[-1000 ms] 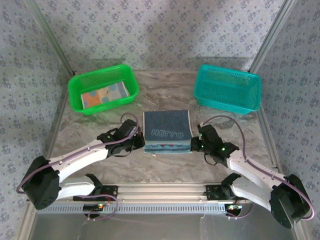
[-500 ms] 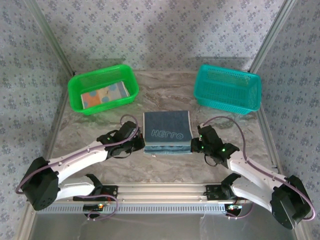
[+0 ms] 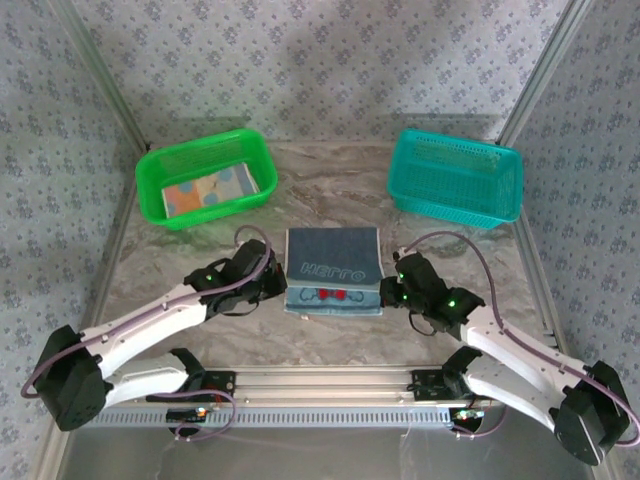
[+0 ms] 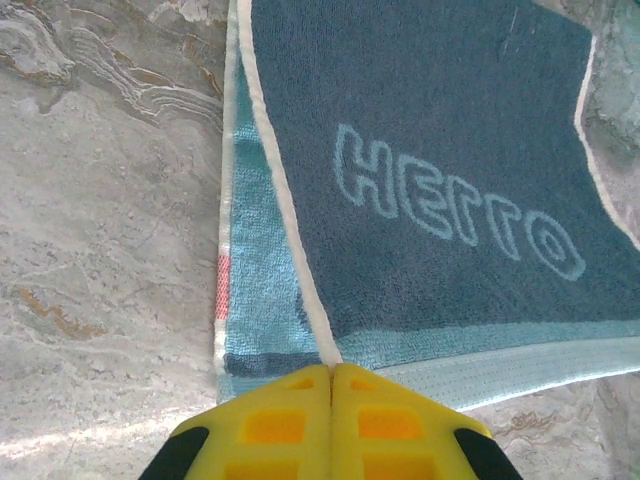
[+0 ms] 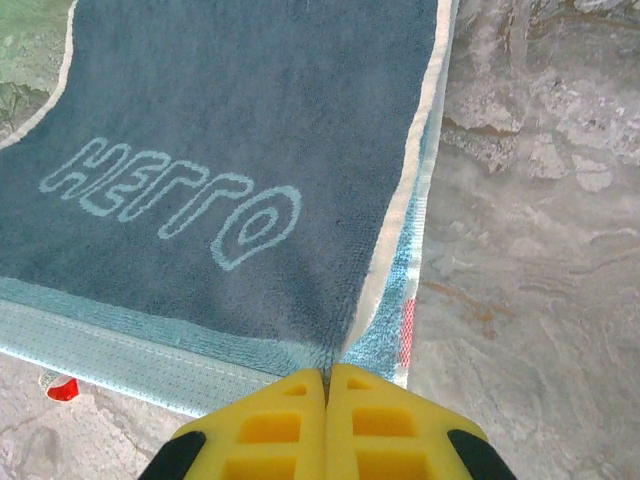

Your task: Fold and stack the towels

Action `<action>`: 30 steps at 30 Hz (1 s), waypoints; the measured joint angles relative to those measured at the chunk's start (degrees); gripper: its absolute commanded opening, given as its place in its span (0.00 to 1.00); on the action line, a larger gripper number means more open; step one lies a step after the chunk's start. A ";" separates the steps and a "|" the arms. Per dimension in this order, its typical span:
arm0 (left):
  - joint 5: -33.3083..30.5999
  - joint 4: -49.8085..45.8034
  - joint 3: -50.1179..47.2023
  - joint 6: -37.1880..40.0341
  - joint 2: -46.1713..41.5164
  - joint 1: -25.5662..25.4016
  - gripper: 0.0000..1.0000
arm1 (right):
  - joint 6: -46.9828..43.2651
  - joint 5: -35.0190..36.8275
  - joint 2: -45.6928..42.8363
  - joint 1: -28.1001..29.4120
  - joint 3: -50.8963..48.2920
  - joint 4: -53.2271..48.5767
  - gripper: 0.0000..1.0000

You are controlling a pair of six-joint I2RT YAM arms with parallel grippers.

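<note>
A dark slate-blue towel (image 3: 333,258) with pale lettering lies at the table's middle, folded over its own lighter teal face (image 3: 335,297), whose near strip carries red marks. My left gripper (image 3: 282,287) is shut on the dark towel's near left corner. In the left wrist view its white hem (image 4: 290,210) runs into the closed yellow fingers (image 4: 290,425). My right gripper (image 3: 386,291) is shut on the near right corner (image 5: 345,340), and the teal face (image 5: 395,300) peeks out beside it. A second towel (image 3: 205,188), light blue with orange dots, lies in the green basket.
The green mesh basket (image 3: 160,205) stands at the back left and a teal mesh basket (image 3: 455,205) at the back right. Patterned walls close in the marble table (image 3: 330,335) on three sides. Metal rails run along the near edge.
Both grippers have risen slightly while holding the dark towel's corners. The lettering now sits nearer the front edge, and red marks on the layer beneath have come into view.
</note>
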 measured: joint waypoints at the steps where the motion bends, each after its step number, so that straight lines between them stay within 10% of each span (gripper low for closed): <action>1: 0.00 0.07 -0.31 -0.15 -0.46 0.00 0.00 | 0.37 0.11 -0.17 0.35 -0.02 -0.15 0.00; 21: -0.44 9.64 -12.39 -6.56 5.62 -4.90 0.00 | 7.69 1.09 6.73 6.01 -10.67 10.21 0.03; 30: -3.67 6.91 -12.11 -6.40 7.10 -5.53 0.50 | 8.44 1.95 6.75 6.95 -10.78 9.18 0.36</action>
